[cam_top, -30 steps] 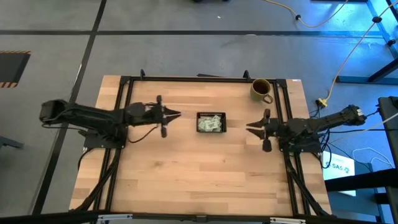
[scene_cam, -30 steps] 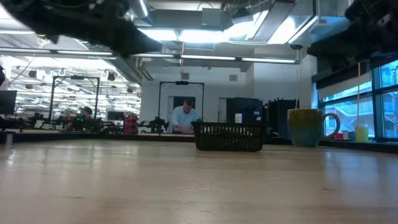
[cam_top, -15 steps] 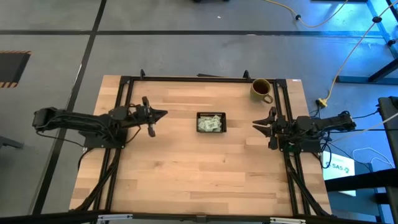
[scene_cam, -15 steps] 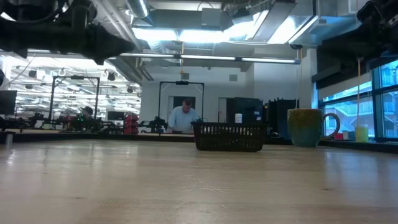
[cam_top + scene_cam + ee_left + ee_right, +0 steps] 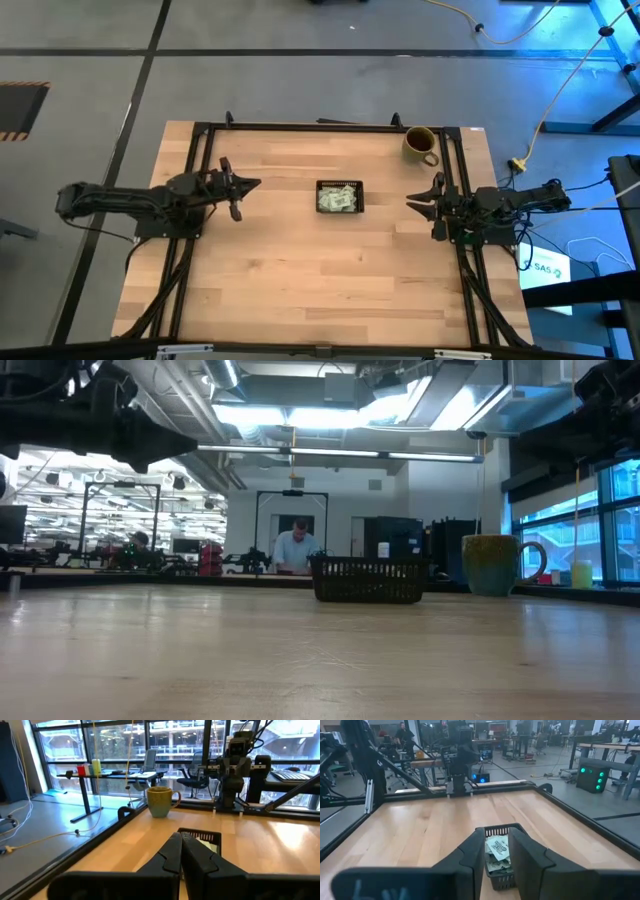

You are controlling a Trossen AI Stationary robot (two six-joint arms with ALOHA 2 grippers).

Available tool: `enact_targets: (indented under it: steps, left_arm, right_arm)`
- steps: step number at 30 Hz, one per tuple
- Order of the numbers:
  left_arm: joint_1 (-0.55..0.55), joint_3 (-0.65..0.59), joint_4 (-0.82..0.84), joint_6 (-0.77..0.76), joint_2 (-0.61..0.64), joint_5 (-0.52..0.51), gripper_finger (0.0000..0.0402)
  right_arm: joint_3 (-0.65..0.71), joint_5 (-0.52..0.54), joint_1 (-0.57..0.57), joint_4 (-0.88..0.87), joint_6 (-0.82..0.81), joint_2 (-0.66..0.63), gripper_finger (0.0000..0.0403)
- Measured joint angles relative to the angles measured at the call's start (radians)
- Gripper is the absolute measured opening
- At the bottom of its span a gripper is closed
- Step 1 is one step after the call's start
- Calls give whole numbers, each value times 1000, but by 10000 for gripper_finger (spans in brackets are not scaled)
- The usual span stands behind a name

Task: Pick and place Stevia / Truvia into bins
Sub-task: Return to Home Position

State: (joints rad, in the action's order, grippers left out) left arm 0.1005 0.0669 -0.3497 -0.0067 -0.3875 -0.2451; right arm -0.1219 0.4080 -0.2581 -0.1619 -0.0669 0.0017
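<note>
**Robotics lab on an open industrial floor**

A pale wooden table top [image 5: 300, 280] in a black metal frame [image 5: 300, 126] stands on a grey concrete floor [image 5: 300, 70] marked with dark tape lines. Beyond it are rows of equipment-laden workbenches [image 5: 100, 568], exposed ceiling ducts with long strip lights [image 5: 340, 456], tall glass windows [image 5: 115, 745], and a person [image 5: 295, 548] at a bench.

the only writing i can half read is on a white sign [image 5: 545, 267] down beside the table [image 5: 300, 270], off its right edge in the high view: dark letters that look like "sas". the packets [image 5: 497, 851] in the tray [image 5: 496, 828] carry green print in my right wrist view, too small to make out.
</note>
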Motion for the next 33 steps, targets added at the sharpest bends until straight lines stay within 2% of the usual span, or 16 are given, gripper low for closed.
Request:
enact_targets:
  steps: [12, 21, 33]
  left_arm:
    - [0, 0, 147, 2, 233, -32, 5]
    - [0, 0, 202, -34, 239, -16, 4]
    - [0, 0, 197, -59, 239, -15, 5]
  right_arm:
    - [0, 0, 0, 0, -8, 0, 90]
    - [0, 0, 0, 19, -8, 0, 90]
    - [0, 1, 0, 31, 20, 0, 90]
